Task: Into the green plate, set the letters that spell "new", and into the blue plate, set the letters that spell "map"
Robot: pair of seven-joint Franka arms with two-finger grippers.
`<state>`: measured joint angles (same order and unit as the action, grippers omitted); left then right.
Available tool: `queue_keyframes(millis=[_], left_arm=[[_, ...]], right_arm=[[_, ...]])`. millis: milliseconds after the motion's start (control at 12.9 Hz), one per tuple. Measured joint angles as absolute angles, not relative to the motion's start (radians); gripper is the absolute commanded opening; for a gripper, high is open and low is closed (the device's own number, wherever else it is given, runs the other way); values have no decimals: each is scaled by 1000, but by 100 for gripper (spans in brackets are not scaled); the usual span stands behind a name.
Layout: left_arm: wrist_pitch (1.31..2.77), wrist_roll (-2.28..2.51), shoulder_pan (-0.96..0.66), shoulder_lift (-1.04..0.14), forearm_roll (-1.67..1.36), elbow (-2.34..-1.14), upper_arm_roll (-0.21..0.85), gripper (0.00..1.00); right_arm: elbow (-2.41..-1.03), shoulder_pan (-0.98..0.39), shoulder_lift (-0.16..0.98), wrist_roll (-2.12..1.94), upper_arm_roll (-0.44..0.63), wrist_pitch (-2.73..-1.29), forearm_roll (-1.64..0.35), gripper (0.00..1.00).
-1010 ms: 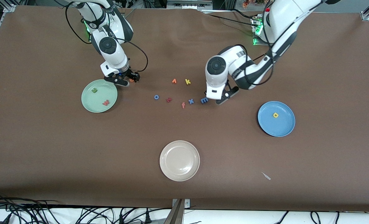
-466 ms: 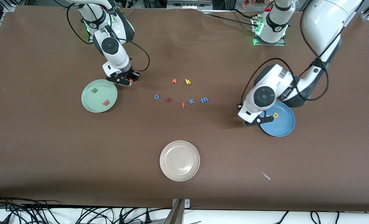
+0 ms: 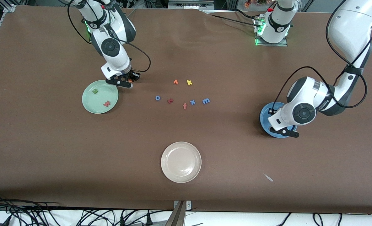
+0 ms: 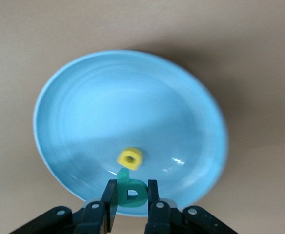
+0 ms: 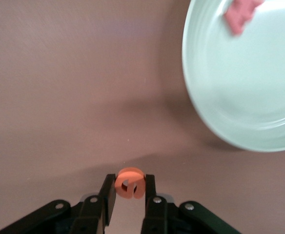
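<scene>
The left tool [image 4: 129,194] has moved from beside the blue "m" [image 3: 206,100] to over the blue plate [image 3: 264,114], clamping the teal "p" [image 4: 131,187] above the yellow "a" [image 4: 130,158]. The right tool [image 5: 129,191], beside the green plate [image 3: 90,100], has clenched on the orange "e" [image 5: 129,183].

Brown table [image 3: 47,150] with plates, foam letters

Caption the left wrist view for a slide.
Left gripper holds the teal "p" over the blue plate, beside the yellow "a".
</scene>
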<state>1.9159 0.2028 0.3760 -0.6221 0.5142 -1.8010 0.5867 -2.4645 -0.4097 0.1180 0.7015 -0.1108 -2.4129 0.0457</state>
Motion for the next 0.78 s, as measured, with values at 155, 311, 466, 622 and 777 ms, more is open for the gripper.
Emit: queue_keyframes(millis=[155,311,466,622,777], left_arm=[[1936,187,378,-657,534,-1801,588,100],[1944,195,377,-662,503,-1783,598,100],[1944,234,360,-661,406,-1739,611,100],[1965,374,302,-661,378,-1727,619,100],[2016,550,216,-662,340,-1729,620,100]], right_arm=[[-2384,-409,105,535,-24,-2304,46,7],[-2369,-404,110,335,88,-2292,46,19],[-2380,-396,126,234,146,-2314,46,100],[-2391,-398,144,221,151,-2337,46,100],[-2389,-402,143,221,147,-2338,46,100]])
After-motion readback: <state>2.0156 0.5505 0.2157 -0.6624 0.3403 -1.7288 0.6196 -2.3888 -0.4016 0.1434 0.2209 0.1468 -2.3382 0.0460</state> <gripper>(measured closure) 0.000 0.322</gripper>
